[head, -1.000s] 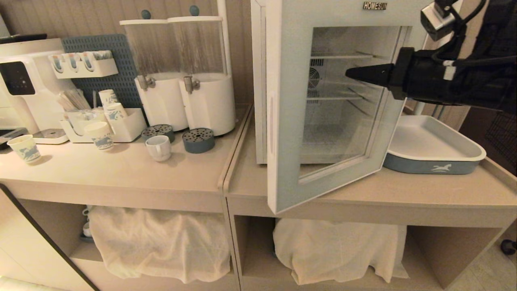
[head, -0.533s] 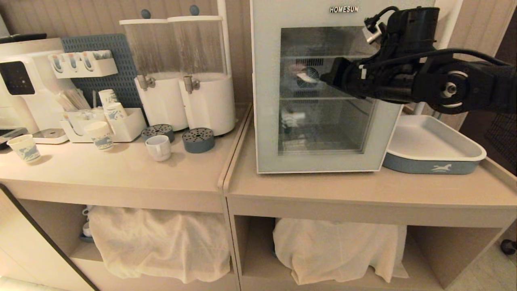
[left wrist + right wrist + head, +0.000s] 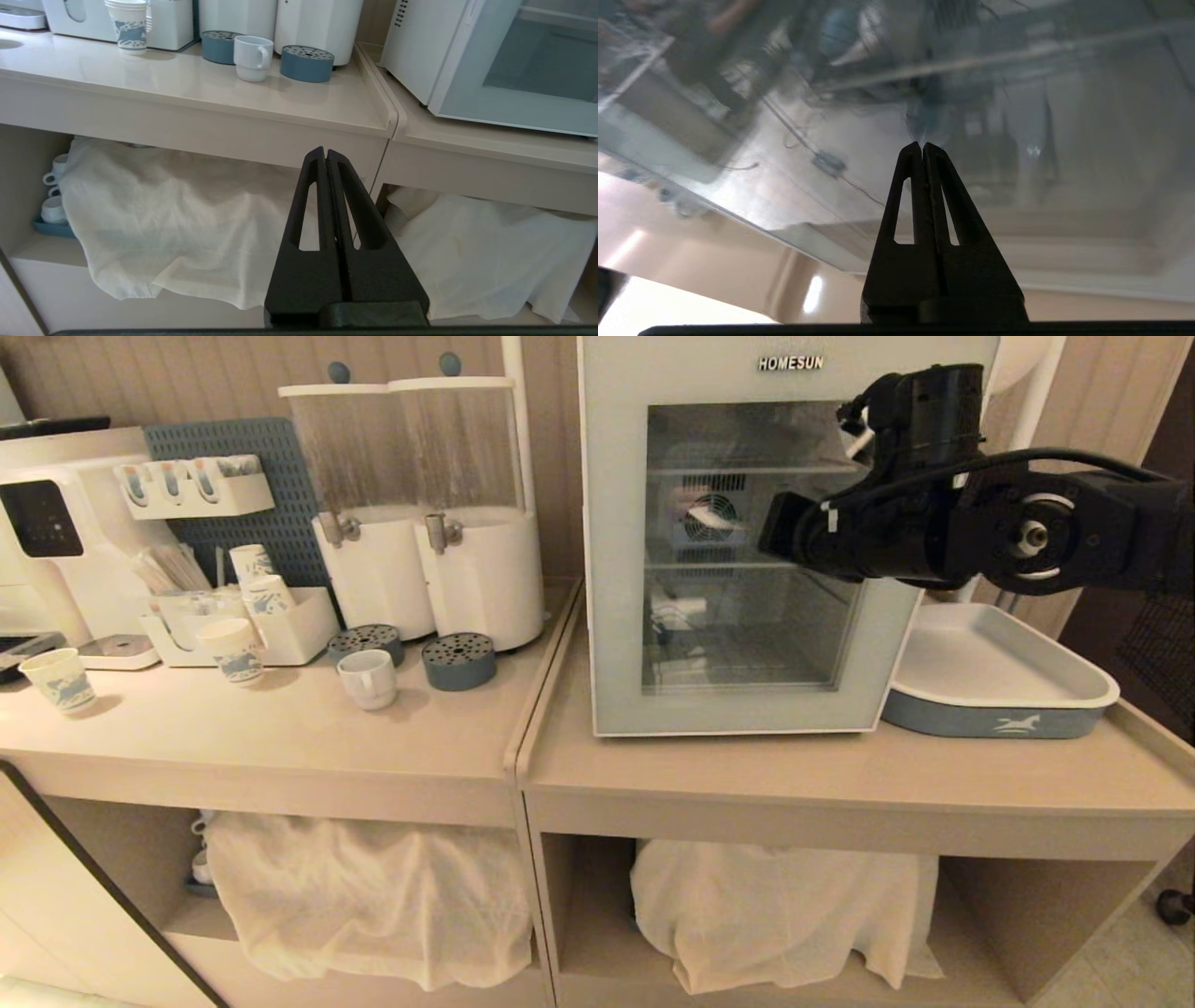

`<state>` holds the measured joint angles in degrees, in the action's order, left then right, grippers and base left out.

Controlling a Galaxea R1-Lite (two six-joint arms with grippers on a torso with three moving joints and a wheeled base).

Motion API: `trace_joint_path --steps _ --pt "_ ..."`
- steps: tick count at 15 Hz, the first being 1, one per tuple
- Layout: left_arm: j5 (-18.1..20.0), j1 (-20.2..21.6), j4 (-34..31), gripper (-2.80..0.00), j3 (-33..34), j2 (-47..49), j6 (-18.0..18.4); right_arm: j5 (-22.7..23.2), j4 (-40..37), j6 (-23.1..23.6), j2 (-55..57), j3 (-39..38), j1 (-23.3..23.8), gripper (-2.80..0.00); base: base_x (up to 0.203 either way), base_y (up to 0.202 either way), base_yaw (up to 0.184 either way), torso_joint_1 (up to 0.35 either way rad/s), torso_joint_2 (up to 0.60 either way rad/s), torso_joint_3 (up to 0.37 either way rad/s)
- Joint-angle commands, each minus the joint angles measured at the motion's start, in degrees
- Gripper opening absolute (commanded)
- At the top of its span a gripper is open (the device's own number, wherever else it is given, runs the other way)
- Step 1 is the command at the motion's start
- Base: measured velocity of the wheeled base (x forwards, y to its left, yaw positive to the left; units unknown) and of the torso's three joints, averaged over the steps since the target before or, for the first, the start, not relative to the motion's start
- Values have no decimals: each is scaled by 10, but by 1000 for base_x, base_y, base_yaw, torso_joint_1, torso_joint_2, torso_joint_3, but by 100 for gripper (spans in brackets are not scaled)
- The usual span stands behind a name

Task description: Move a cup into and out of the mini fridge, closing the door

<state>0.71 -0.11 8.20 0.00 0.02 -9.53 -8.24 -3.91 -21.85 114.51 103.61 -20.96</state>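
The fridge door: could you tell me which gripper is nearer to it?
Right. The right gripper is shut with its tips at the door glass; the left gripper is held level and shut in front of the counter.

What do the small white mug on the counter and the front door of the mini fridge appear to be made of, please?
The cup looks like glazed ceramic: plain white, thick-walled, softly glossy, with a moulded loop handle. The door seems a pale matte frame, probably plastic or painted metal, around a glass window: the shelves show through it and it carries reflections.
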Motion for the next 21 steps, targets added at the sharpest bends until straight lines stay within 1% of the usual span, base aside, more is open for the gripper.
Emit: trace_joint_path --steps 1,3,5,7,8,9,11,14,19,21 --pt "0 0 1 -280 23 -3 0 12 0 1 -99 -67 -2 -280 0 0 0 0 0 0" --pt "1 0 1 -280 23 -3 0 28 0 2 -210 -157 -3 -280 0 0 0 0 0 0" --pt "0 0 1 -280 23 -3 0 33 -2 3 -322 -258 -3 -280 0 0 0 0 0 0" --pt "0 0 1 -280 23 -3 -1 22 -5 2 -425 -341 -1 -280 0 0 0 0 0 0" --pt "0 0 1 -280 23 -3 -1 -2 -10 2 -475 -373 5 -280 0 0 0 0 0 0" --pt "0 0 1 -280 23 -3 -1 -22 -22 2 -516 -393 17 -280 0 0 0 0 0 0" --pt "0 0 1 -280 23 -2 -1 -51 -72 -5 -604 -418 69 -280 0 0 0 0 0 0" --pt "0 0 1 -280 23 -2 -1 -63 -137 -24 -739 -445 143 -280 0 0 0 0 0 0" --pt "0 0 1 -280 23 -3 -1 -69 -249 -32 -978 -524 201 -280 0 0 0 0 0 0" --pt "0 0 1 -280 23 -3 -1 -82 -289 -29 -1058 -563 209 -280 0 0 0 0 0 0"
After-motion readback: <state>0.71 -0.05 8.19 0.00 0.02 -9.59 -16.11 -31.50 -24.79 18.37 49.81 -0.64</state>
